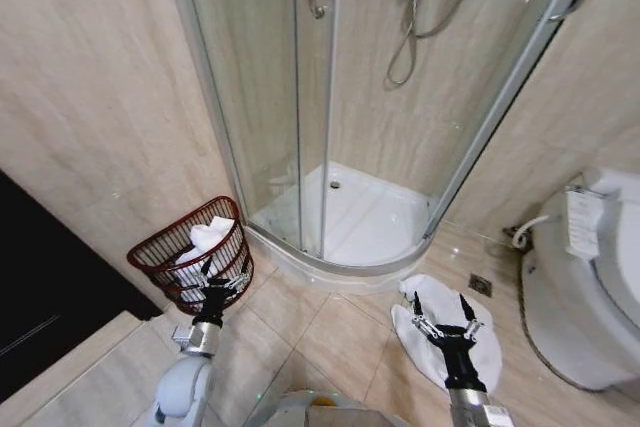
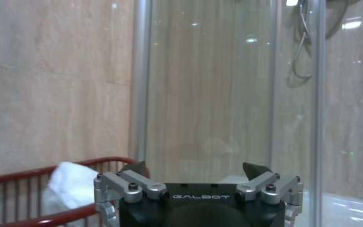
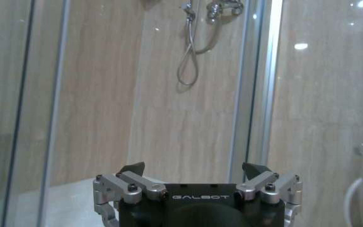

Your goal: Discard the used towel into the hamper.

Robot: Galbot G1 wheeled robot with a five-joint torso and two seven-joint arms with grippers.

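Observation:
The hamper (image 1: 160, 247), a dark reddish-brown ribbed basket, stands on the floor by the left wall. A white towel (image 1: 207, 239) lies bunched inside it, and the left wrist view shows the same towel (image 2: 71, 183) behind the hamper's rim (image 2: 17, 178). My left gripper (image 1: 222, 277) is raised just in front of the hamper, open and empty (image 2: 194, 166). Another white cloth (image 1: 430, 347) lies spread on the floor tiles at the right. My right gripper (image 1: 440, 303) is held over it, open with nothing between its fingers (image 3: 194, 166).
A curved glass shower enclosure (image 1: 330, 127) with a white tray (image 1: 360, 222) stands straight ahead. A toilet (image 1: 585, 287) stands at the right, and a floor drain (image 1: 481, 285) lies beside it. A dark doorway (image 1: 40, 297) lies at the left. Bare tiles lie between the hamper and the cloth.

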